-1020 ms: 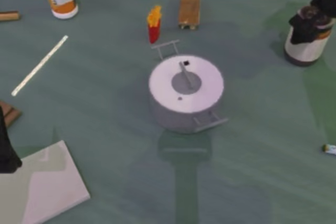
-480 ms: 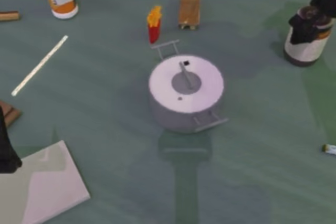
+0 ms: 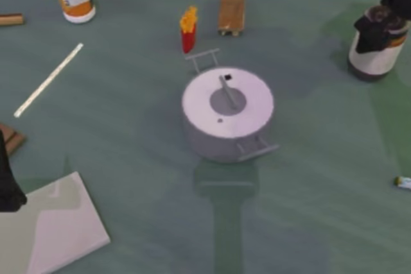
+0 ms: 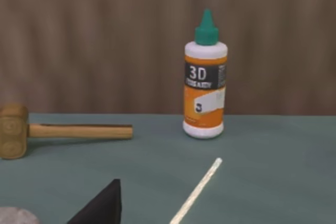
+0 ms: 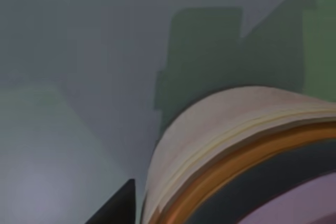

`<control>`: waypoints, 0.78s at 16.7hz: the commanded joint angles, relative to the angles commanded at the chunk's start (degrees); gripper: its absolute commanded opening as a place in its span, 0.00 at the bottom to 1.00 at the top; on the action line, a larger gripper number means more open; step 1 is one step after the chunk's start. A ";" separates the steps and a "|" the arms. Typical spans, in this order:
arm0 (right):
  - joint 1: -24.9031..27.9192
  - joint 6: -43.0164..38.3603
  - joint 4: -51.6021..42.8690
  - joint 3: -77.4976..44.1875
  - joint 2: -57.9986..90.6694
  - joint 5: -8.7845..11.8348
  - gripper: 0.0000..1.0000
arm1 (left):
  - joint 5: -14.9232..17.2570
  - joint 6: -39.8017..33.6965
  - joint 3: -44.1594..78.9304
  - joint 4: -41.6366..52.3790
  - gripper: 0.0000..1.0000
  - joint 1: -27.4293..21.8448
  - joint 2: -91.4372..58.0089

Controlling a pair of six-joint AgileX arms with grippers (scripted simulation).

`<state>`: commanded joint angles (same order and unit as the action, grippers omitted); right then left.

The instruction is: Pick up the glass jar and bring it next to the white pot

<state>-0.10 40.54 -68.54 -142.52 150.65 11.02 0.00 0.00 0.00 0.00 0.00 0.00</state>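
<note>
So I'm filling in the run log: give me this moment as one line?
phase: grasping | right gripper: over glass jar, top view's far right | white pot: centre, apart from jar | left gripper: parked at left edge

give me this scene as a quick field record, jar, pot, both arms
glass jar: far right of table, upright, well apart from the pot
white pot: table centre, lid on
right gripper: on top of the jar, over its lid
left gripper: parked at left edge, by the white slab
jar beside pot: not yet

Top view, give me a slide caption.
Right gripper at the jar, far right of the pot; left arm parked.
</note>
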 joint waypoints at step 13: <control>0.62 -0.20 1.36 31.62 -30.05 0.23 0.00 | 0.00 0.00 0.00 0.00 1.00 0.00 0.00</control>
<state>0.52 40.34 -67.18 -110.91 120.60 11.24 0.00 0.00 0.00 0.00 0.00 0.00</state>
